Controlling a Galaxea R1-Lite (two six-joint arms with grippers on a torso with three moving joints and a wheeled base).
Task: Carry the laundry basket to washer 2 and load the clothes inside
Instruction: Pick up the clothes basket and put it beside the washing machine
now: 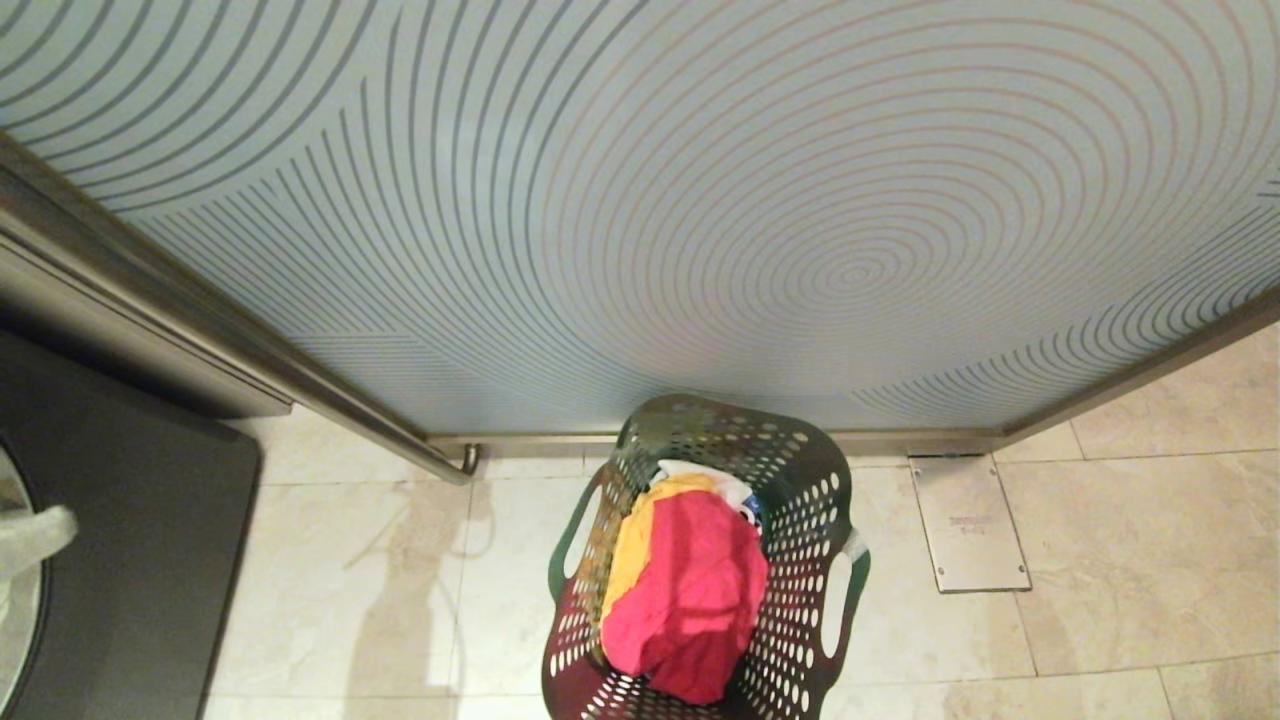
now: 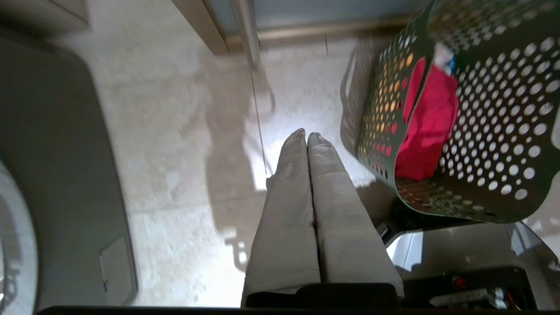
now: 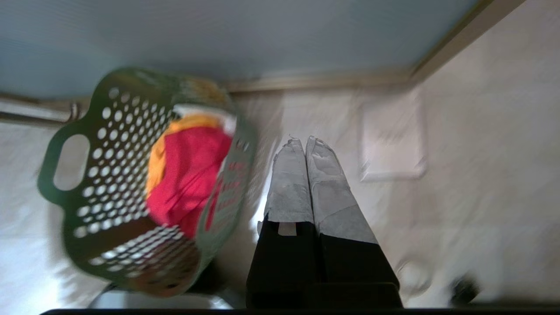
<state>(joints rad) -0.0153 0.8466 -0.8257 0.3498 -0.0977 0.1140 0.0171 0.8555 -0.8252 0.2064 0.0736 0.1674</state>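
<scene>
The dark green laundry basket (image 1: 812, 520) stands low in the middle of the head view, in front of a frosted glass door. It holds the clothes (image 1: 690, 590): a pink-red piece on top, yellow-orange and white beside it. My left gripper (image 2: 307, 133) hangs shut and empty over the tile floor, with the basket (image 2: 494, 144) and the clothes (image 2: 431, 127) beside it. On the basket's other side my right gripper (image 3: 301, 141) is also shut and empty, apart from the basket (image 3: 109, 166) and the clothes (image 3: 188, 175). Neither gripper touches the basket. Washer 2 is out of view.
A dark grey machine front (image 1: 130, 560) with no number label showing fills the left edge. The patterned glass door (image 1: 700, 200) with a metal bar handle (image 1: 300, 385) closes off the way ahead. A metal floor plate (image 1: 968, 522) lies to the right on beige tiles.
</scene>
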